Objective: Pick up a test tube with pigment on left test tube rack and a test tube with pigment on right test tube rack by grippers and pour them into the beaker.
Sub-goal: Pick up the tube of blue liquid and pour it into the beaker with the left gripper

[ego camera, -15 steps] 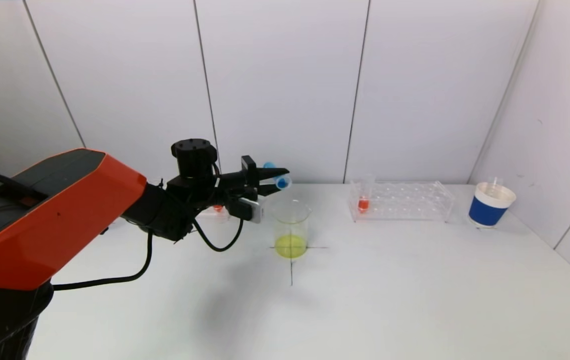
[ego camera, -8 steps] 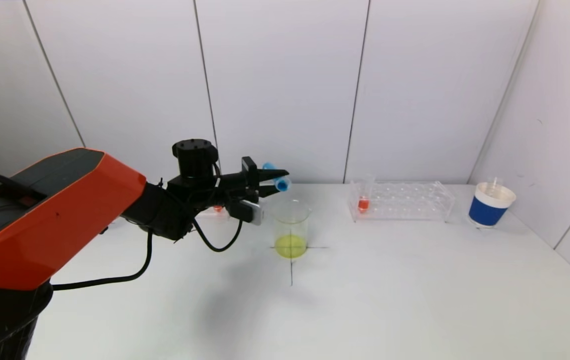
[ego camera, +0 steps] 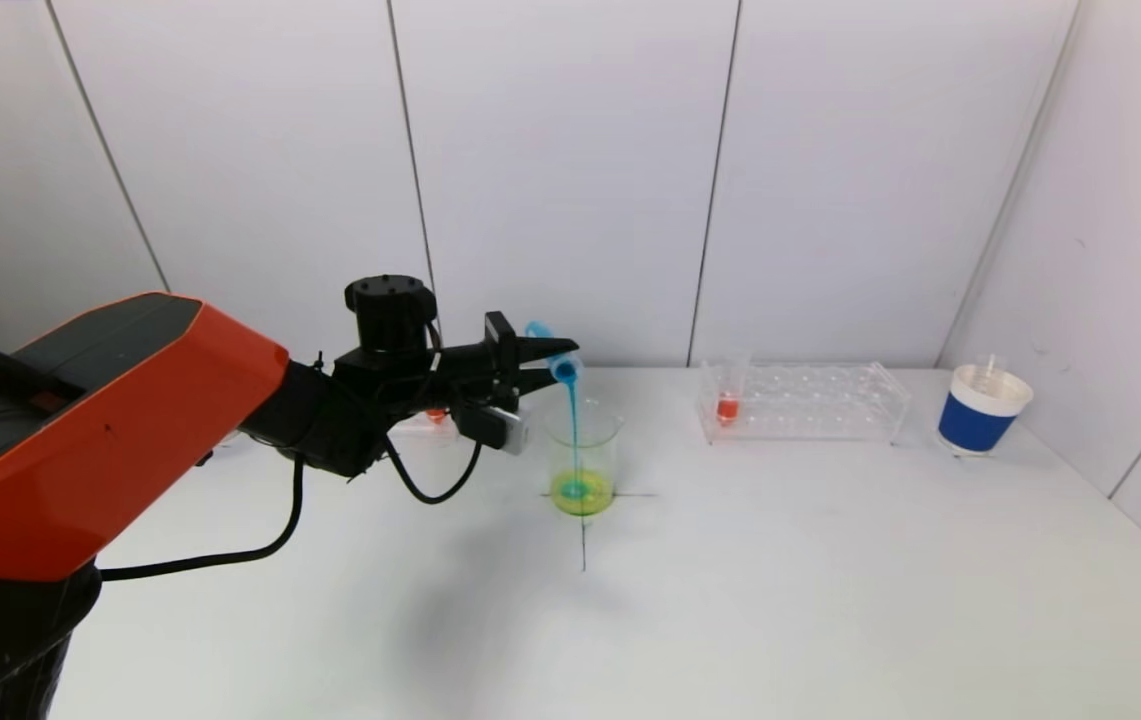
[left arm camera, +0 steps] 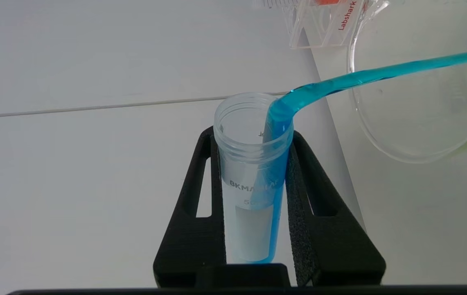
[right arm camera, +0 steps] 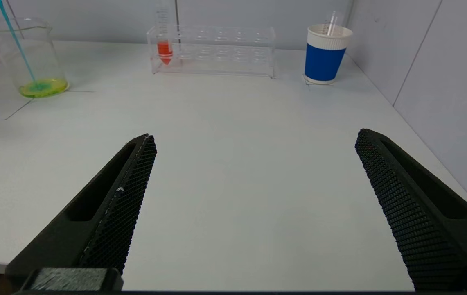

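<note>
Left gripper (left arm camera: 253,213): both black fingers clamped on the clear plastic test tube of blue pigment (left arm camera: 253,172), held above the table.
Tube axis: tipped past level, mouth at the fingertip end and angled down.
Pour: a thin blue stream (ego camera: 572,430) falls from the mouth into the clear glass beaker (ego camera: 584,455), directly below the fingertips; blue spreads in the yellow-green liquid at its bottom.
Judgement: the first pour is under way; the mouth needs to stay over the beaker's rim.
Behind the hand: the left clear rack (ego camera: 425,425), mostly hidden by it.
Right gripper (right arm camera: 253,205): fingers wide apart, empty, high over the table's near side.
Next target: the clear tube of orange-red pigment (ego camera: 727,408), upright in the right clear rack (ego camera: 810,402), ahead of the right gripper, which is the nearer arm.
Beyond it: a blue-and-white paper cup (ego camera: 980,410), clear of that path.
</note>
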Available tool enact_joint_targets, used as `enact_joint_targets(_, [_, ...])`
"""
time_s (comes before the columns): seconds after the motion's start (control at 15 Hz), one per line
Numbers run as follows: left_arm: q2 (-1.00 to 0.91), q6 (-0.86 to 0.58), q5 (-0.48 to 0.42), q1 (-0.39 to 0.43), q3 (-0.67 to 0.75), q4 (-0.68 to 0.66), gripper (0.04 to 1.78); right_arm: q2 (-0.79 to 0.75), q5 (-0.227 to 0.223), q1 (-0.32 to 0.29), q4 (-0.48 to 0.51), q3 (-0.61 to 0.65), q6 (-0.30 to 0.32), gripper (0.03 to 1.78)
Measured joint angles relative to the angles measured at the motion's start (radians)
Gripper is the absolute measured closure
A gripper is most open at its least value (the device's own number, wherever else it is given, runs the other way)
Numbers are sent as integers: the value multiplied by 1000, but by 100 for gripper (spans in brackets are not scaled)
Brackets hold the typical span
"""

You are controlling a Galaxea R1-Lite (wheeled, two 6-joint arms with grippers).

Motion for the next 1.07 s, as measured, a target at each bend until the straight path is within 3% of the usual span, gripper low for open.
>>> enact_joint_targets(1.07, [-2, 102, 5, -5, -28, 23, 137, 0, 0, 0, 0, 0, 0, 4])
